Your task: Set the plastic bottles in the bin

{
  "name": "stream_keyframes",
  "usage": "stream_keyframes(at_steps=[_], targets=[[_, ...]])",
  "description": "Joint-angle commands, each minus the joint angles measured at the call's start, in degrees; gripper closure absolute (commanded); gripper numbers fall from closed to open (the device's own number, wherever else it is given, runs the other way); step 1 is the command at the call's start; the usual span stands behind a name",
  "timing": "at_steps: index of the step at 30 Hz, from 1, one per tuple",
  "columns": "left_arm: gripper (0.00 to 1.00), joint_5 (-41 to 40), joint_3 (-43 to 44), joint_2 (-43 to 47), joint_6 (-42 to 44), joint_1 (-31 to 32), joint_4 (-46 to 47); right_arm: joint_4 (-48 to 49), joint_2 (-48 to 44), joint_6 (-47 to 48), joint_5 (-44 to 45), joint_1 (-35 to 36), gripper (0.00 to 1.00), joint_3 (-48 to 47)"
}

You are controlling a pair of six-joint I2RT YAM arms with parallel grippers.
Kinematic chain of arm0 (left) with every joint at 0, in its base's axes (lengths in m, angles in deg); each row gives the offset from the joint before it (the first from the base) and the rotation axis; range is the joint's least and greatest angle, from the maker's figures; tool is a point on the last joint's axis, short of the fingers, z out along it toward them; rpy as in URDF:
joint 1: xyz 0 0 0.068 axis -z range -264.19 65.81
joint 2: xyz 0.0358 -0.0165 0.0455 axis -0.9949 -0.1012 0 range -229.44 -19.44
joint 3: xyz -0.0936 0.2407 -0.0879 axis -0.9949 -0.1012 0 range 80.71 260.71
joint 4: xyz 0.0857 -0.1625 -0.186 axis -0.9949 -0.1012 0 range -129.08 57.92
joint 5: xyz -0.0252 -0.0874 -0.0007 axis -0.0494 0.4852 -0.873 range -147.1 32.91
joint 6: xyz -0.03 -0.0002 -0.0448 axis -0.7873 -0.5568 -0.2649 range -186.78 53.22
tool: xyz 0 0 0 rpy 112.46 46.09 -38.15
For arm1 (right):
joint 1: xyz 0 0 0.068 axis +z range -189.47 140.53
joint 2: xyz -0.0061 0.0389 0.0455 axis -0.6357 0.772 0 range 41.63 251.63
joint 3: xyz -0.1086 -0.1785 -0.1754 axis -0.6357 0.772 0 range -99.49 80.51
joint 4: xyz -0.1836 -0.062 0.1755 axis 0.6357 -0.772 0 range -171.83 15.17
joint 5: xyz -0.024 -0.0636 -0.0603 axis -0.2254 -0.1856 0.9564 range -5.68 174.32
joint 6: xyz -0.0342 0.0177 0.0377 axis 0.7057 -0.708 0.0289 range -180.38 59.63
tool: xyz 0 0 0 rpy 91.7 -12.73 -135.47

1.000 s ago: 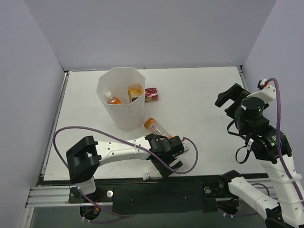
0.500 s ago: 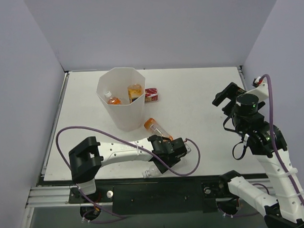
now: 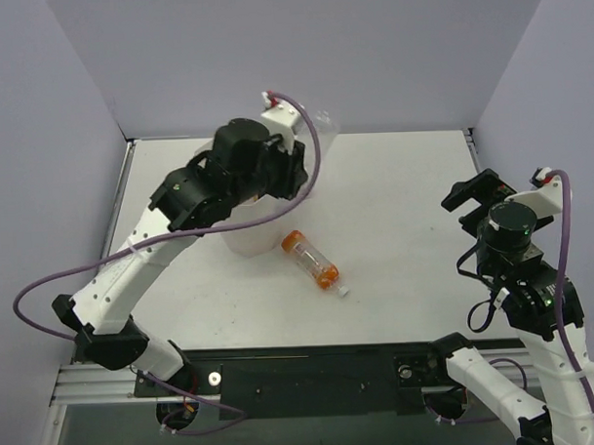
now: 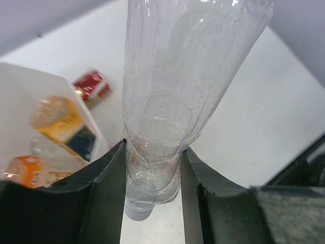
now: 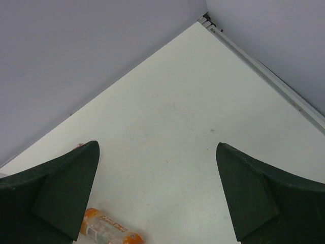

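My left gripper is raised above the white bin and shut on the all-clear plastic bottle. In the left wrist view its jaws pinch the clear bottle near the neck, white cap away from the camera. Below, the bin holds an orange bottle with a dark blue label and another orange bottle. A clear bottle with orange contents lies on the table right of the bin, also seen as the bottle in the right wrist view. My right gripper is open and holds nothing, at the right side.
A small red box lies on the table just behind the bin. The left arm covers most of the bin from above. Grey walls enclose the white table on three sides.
The left gripper shut on the clear bottle at the table's near edge and rose with it to above the bin. The right arm shifted slightly to the right.
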Motion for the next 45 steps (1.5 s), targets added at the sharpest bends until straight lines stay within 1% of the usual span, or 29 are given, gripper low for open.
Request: stream_keyframes(at_steps=[1,2,3,5,7,8,9,11,13,14,15,16,17,18,19,20,21,22,23,24,27,29,33,36,38,41,44,45], targets=[[0.65,-7.04,5.12,3.98,1.23,-7.24,9.11,-0.08,-0.23,1.25,2.62,-0.44,0.08,-0.93],[0.65,-7.13,3.90,5.12,1.14,-8.40,11.67,-0.18,-0.14,1.25,2.62,-0.44,0.08,-0.93],[0.64,-7.22,2.93,6.08,1.14,-10.94,16.74,-0.44,-0.14,1.25,2.45,-0.44,0.08,-1.01],[0.62,-6.78,-1.02,7.67,1.57,-14.28,22.47,-0.53,-0.23,1.25,2.01,-0.44,0.08,-1.19],[0.62,-7.83,-4.45,8.29,3.24,-16.75,26.26,-0.70,-0.58,1.25,1.39,-0.35,0.08,-0.84],[0.62,-8.44,-7.07,8.12,3.42,-17.89,27.15,-0.70,-0.66,1.16,0.26,-0.43,0.08,-0.66],[0.62,-8.01,-7.97,8.03,3.25,-20.34,28.20,-0.79,-0.40,1.69,-0.53,-0.44,0.10,-0.23],[0.62,-5.90,-10.87,7.59,2.20,-23.08,28.56,-2.02,1.17,3.18,-3.96,-0.44,0.11,-0.40],[0.60,-5.11,-14.20,8.02,0.97,-24.67,29.70,-3.16,3.62,5.90,-11.06,-0.44,0.12,-0.57],[0.56,-4.67,-16.48,8.29,0.09,-25.28,30.41,-4.12,4.86,7.48,-15.70,-0.44,0.12,-0.66],[0.54,-4.50,-18.33,8.55,-0.26,-25.46,30.67,-4.31,6.79,8.01,-18.36,-0.35,0.12,-0.31],[0.48,-4.41,-18.95,8.82,-0.79,-25.99,30.68,-4.13,7.76,9.76,-24.47,0.09,0.12,-0.05],[0.45,-4.41,-19.92,8.91,-0.88,-26.08,30.59,-4.22,9.95,10.47,-26.36,0.61,0.12,0.30],[0.40,-4.23,-20.36,9.43,-1.14,-26.34,30.33,-5.26,11.01,11.52,-27.25,2.79,0.10,0.39],[0.36,-3.80,-20.89,9.96,-1.23,-26.43,30.24,-5.62,12.94,12.14,-26.39,6.38,0.10,0.48],[0.29,-3.44,-20.98,10.13,-1.15,-26.52,29.98,-6.15,13.74,13.28,-23.34,8.25,0.09,0.83],[0.22,-2.92,-20.72,10.57,-0.97,-26.52,29.71,-6.15,15.49,14.08,-22.09,12.36,0.08,1.35],[0.16,-2.74,-20.37,10.75,-0.88,-26.52,28.75,-5.98,16.46,15.21,-20.34,13.79,0.07,1.62],[0.13,-2.48,-19.41,11.19,-0.80,-26.52,27.96,-5.89,18.13,15.66,-20.14,16.33,0.07,2.06],[0.11,-2.39,-18.97,11.37,-0.53,-26.52,26.91,-5.45,19.27,16.01,-20.05,17.13,0.07,2.41],[0.09,-0.73,-16.95,13.55,-0.62,-26.43,24.88,-3.53,24.64,16.37,-21.01,20.73,0.07,2.94],[0.09,0.60,-17.38,15.66,-0.79,-26.43,24.44,-1.24,27.89,16.89,-22.15,22.84,0.06,3.38],[0.09,-0.18,-18.43,20.31,-2.64,-26.52,21.54,3.67,34.57,17.86,-22.86,25.75,0.06,3.64],[0.09,-2.20,-22.98,24.36,-3.78,-26.52,21.45,7.64,39.57,18.30,-24.09,26.11,0.06,4.26],[0.08,-5.53,-26.15,26.48,-3.70,-26.61,21.10,8.87,42.99,19.44,-24.97,26.20,0.07,3.12],[0.08,-7.66,-26.96,27.10,-4.48,-26.96,15.76,11.33,47.49,21.11,-26.82,26.20,0.07,2.42],[0.08,-8.54,-28.71,29.02,-5.80,-27.05,14.24,13.61,53.01,20.94,-27.61,26.02,0.07,2.41],[0.08,-8.45,-29.41,29.56,-6.07,-27.05,14.50,13.97,55.12,20.42,-27.87,26.11,0.09,2.33]])
